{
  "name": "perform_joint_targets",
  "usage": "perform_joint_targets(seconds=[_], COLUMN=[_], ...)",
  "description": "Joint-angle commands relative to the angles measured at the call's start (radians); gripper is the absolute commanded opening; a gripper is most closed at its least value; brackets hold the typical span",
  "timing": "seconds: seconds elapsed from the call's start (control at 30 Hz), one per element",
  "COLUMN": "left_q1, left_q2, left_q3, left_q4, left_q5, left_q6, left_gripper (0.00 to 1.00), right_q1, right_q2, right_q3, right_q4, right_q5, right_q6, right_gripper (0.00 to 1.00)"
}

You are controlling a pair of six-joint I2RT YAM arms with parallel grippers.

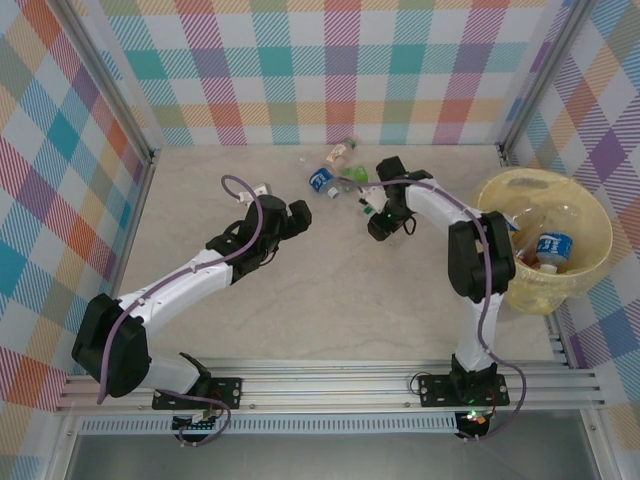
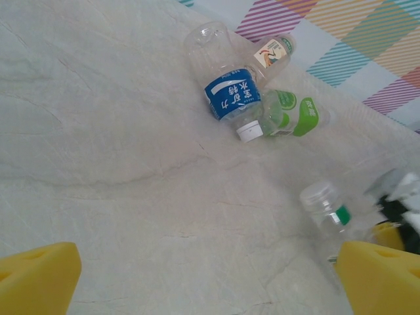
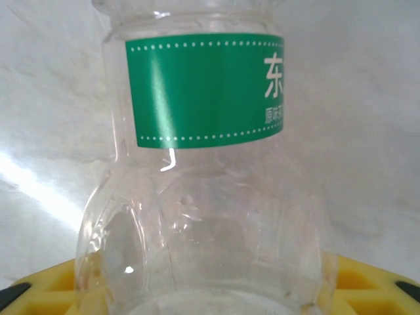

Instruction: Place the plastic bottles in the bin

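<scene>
Clear plastic with a green band round it, that's the green-label bottle (image 3: 203,164), down on the table (image 1: 300,300) right in the mouth of the right gripper (image 1: 380,222), a bit toward 1 o'clock from the table's middle in the overhead view. The yellow pads (image 3: 367,285) sit either side of its fat end, tight up against it, but whether they're actually pinching it or just flanking it I honestly can't tell. The left gripper (image 2: 210,282) is spread wide with nothing between its jaws, parked over bare table around 11 o'clock of centre. So I'd call this the grab step for one bottle. The bin (image 1: 590,215) is over at 3 o'clock and already has a few bottles in it, one with a blue label (image 1: 552,245). On the table there's a little huddle up at 12 o'clock: a blue-label bottle (image 2: 230,95), a green one (image 2: 292,118) touching it, and a brown-label one (image 2: 270,54) just behind. Next move, I reckon: get a firm squeeze without the round, slick body squirting out, lift it clear, swing toward 3 o'clock over the rim and let go. The left arm looks best placed for that 12 o'clock bunch
</scene>
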Motion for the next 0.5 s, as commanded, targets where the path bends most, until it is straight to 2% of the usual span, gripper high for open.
perform_joint_targets(seconds=[0.0,0.2,0.47], left_q1=[0.012,0.012,0.014], left_q2=[0.004,0.01,0.005], left_q3=[0.023,0.028,0.032], left_q4=[0.011,0.017,0.031], left_q5=[0.009,0.019,0.025], left_q6=[-0.013,-0.014,-0.024], left_gripper=[1.0,1.0,1.0], right_q1=[0.006,0.001,-0.041], right_q2=[-0.162,-0.397,-0.624], right_q3=[0.021,-0.022,-0.024], right_q4=[0.007,0.098,0.141], right_q5=[-0.045,-0.121,-0.107], right_q6=[0.074,0.164,0.345], right_gripper=[0.44,0.43,0.39])
